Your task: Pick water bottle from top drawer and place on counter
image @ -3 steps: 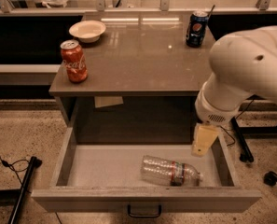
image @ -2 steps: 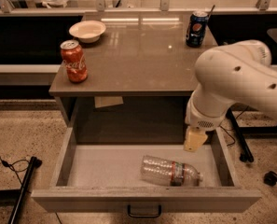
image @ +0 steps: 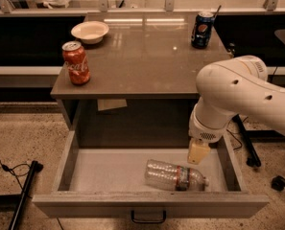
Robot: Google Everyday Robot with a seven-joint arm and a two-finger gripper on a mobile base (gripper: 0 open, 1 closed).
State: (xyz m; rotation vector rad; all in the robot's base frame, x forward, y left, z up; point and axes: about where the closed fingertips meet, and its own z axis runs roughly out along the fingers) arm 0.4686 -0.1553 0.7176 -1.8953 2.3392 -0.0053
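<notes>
Plainly, the bottle [image: 175, 175] lies on its side on the floor of the open drawer [image: 99, 169], toward the front right, with its long axis running roughly left to right and its cap toward the right wall. The end effector [image: 198, 152] hangs just above and behind the cap end. Whether it is released or clenched cannot be told, but the bottle is not in it. The arm [image: 238, 95] bends in from the right, elbow high, wrist pointing down. The descent likely needs to go slightly forward and left, across that axis. The desk [image: 142, 61] waits above.

Dim warm light glares off the counter [image: 142, 66]; tool [image: 198, 152] above shadowed top drawer [image: 84, 206].
</notes>
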